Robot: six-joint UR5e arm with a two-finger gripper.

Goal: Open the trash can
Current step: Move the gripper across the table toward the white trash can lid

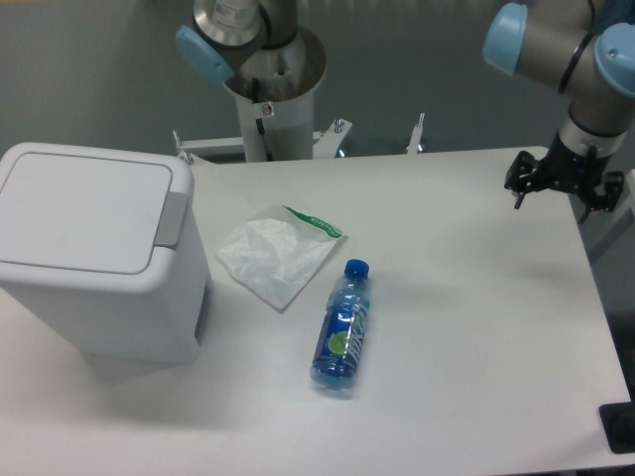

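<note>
The plastic bottle (343,326) lies on its side in the middle of the white table (476,327). It has a blue cap that points to the far side, and a blue label with a green round mark on it. The writing on this label is too small to read. Just to the left of the bottle and a little farther lies a crumpled white bag (275,253) with a green printed strip along its far right edge; the print there also cannot be read.

The gripper (558,185) is at the far right edge of the table, hanging from the grey arm with light blue joint caps (566,45). Its dark fingers point downward and it holds nothing and touches nothing. From this view I cannot tell how far the fingers are spread.

The trash can (99,258) stands on the left side of the table, well apart from the gripper. It is a big white box with rounded corners. Its flat lid is down, and the grey push tab (173,218) is on the right edge of the lid, facing the bag. Behind the table, at the far side, stands the steel robot base (268,79).
</note>
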